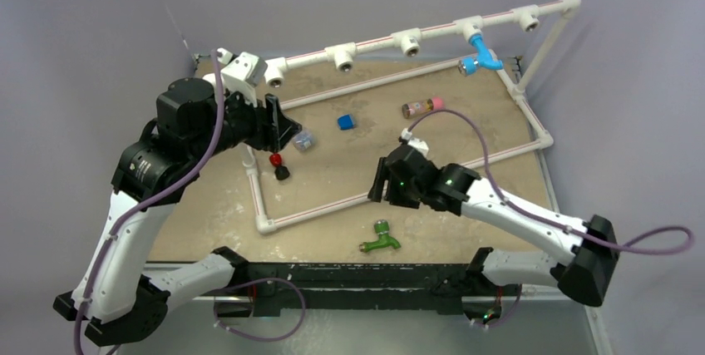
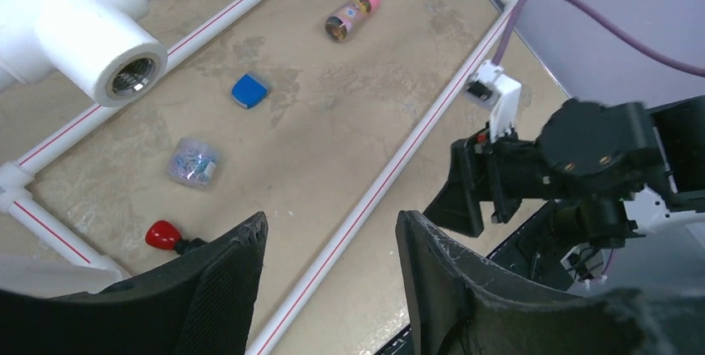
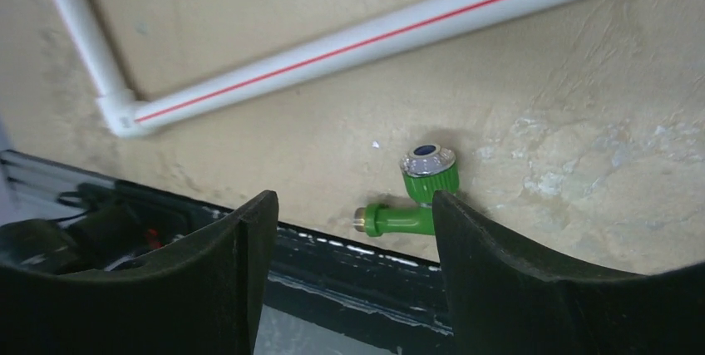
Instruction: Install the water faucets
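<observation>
The right end effector (image 3: 349,209) is spread wide and holds nothing, hanging above the near rail of the white pipe frame (image 1: 378,43). Between its fingers in the wrist view lies the green faucet (image 3: 418,193), on its side on the counter (image 1: 349,168) just outside that near rail (silvery mouth turned up), untouched. The left end effector (image 2: 331,226) is likewise spread and empty, up by the frame's left end near an open fitting (image 2: 79,43). The blue faucet (image 1: 484,54) hangs from a fitting on the frame's raised far rail. Inside the frame lie a blue block (image 1: 346,121), a clear box (image 1: 303,140) and a pink-capped bottle (image 1: 422,106).
</observation>
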